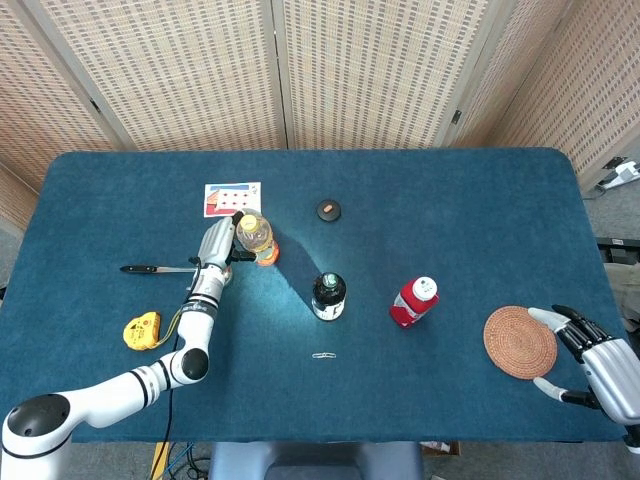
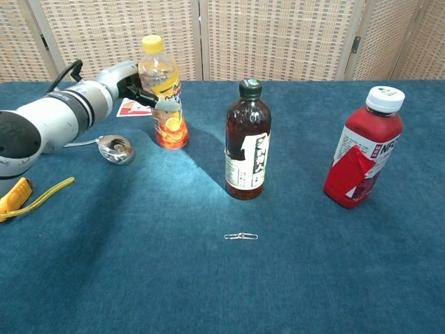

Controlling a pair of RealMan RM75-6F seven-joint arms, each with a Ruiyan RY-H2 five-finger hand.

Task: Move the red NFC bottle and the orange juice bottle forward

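The orange juice bottle, yellow-capped, is tilted toward the left, and my left hand grips it around the middle. The red NFC bottle with a white cap stands upright right of centre, with no hand near it. My right hand rests open at the table's near right corner, beside a woven coaster; the chest view does not show it.
A dark glass bottle stands mid-table between the two task bottles. A paper clip lies before it. A spoon, a yellow tape measure, a card and a small dark disc lie around.
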